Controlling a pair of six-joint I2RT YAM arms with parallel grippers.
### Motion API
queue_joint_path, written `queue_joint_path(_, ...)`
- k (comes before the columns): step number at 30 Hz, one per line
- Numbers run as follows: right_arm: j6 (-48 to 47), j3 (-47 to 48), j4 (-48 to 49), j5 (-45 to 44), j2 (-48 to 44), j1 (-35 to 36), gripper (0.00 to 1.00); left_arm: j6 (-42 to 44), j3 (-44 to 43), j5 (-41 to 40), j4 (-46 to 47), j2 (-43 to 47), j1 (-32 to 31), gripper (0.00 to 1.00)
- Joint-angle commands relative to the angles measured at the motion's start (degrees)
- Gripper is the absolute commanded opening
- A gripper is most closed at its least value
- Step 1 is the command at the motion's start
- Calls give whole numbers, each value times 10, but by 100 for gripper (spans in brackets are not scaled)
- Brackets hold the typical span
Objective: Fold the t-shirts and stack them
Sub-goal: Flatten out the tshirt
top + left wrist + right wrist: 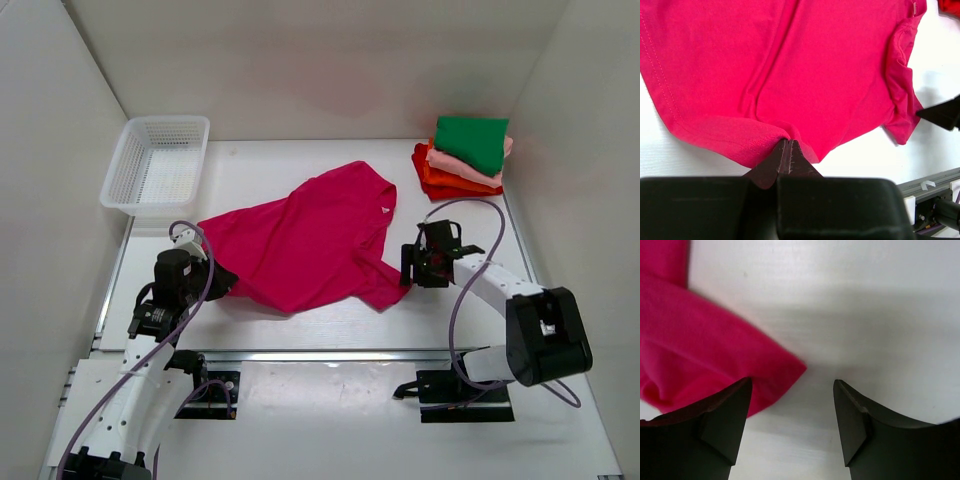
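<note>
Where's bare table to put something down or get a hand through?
Free: back strip of table between basket and folded stack, beyond the magenta shirt; near strip between the shirt's hem and the rail. Crowded: centre, under the shirt.

Colours across the white table (260, 170)
A plain magenta-pink shirt (315, 240) fills the middle. At 2 o'clock a stack shows a green shirt (470, 142) on top, then a light pink shirt (450, 163), an orange shirt (462, 181) and a red shirt (421, 160). At 10 o'clock sits a white mesh basket (155, 165). Lilac cables (470, 201) loop nearby.
</note>
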State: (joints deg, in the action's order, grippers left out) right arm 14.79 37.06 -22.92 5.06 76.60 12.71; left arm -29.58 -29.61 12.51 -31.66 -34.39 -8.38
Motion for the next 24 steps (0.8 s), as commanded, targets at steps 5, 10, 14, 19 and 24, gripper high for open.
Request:
queue_joint_path(5,-21,41,34,-83,85,37,61,1,-2,5,10,5,1,0)
queue_joint_path(10,-19,45,23,-91,103,52,41,5,-4,-2,6,6,2,0)
queue_joint_path(14,-6,10,10,-39,67,32,33,2,-3,1,4,9,4,0)
queue_joint_path(19,0,6,-17,-35,25,40,42,0,0,8,9,11,3,0)
queue_joint_path(24,-6,25,-21,-50,69,58,46,-2,-1,2,0,18,-1,0)
